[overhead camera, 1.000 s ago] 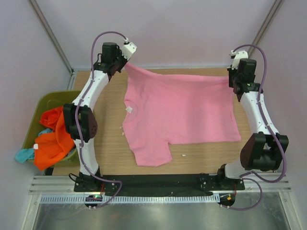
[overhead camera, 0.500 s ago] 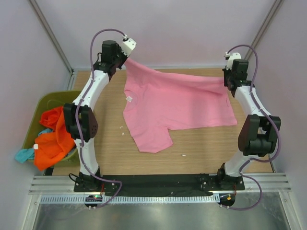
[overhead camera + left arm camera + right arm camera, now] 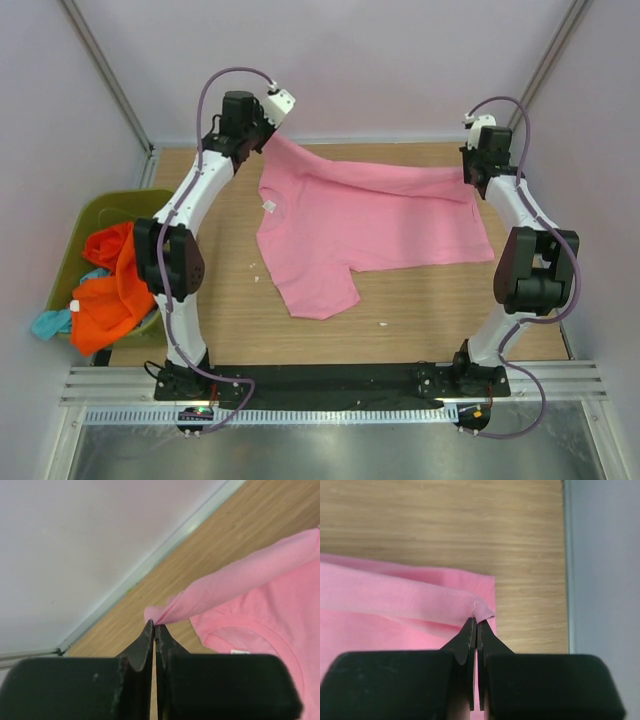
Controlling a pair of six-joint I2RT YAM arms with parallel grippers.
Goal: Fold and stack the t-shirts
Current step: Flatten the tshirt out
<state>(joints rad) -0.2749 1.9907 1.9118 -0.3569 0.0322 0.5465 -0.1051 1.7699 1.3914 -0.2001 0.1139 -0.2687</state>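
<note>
Shirt in hand: A pink t-shirt (image 3: pixel 380 225) lies spread on its front or back across the middle of the overhead view, collar toward the left of the frame. Its upper edge is lifted off the wooden table (image 3: pixel 430 320) as a taut band between the two arms.
Left gripper: The left gripper (image 3: pixel 155 626) is at the upper left of the overhead frame. Its fingers are pinched tight on a bunched corner of that raised edge.
Right gripper: The right gripper (image 3: pixel 476 621), at the upper right, is closed the same way on the opposite corner, with a small peak of cloth showing above its tips.
Progress: Early, by the look of it. The shirt shows no finished fold, though the raised edge looks set for a first one. No folded stack is visible anywhere on the table.
Still to do: This shirt needs every fold, then a place to start the stack.
Waiting pile: A green bin (image 3: pixel 72 250) at the left edge holds a crumpled orange garment (image 3: pixel 105 295). A teal piece (image 3: pixel 48 323) spills over its lower rim.
In the way: Very little. One sleeve (image 3: pixel 315 305) juts toward the lower centre and would need tucking in. A white neck label (image 3: pixel 268 206) marks the collar. A few white specks (image 3: pixel 383 324) dot the wood just below the shirt, and the back wall (image 3: pixel 380 70) stands close behind both grippers.
</note>
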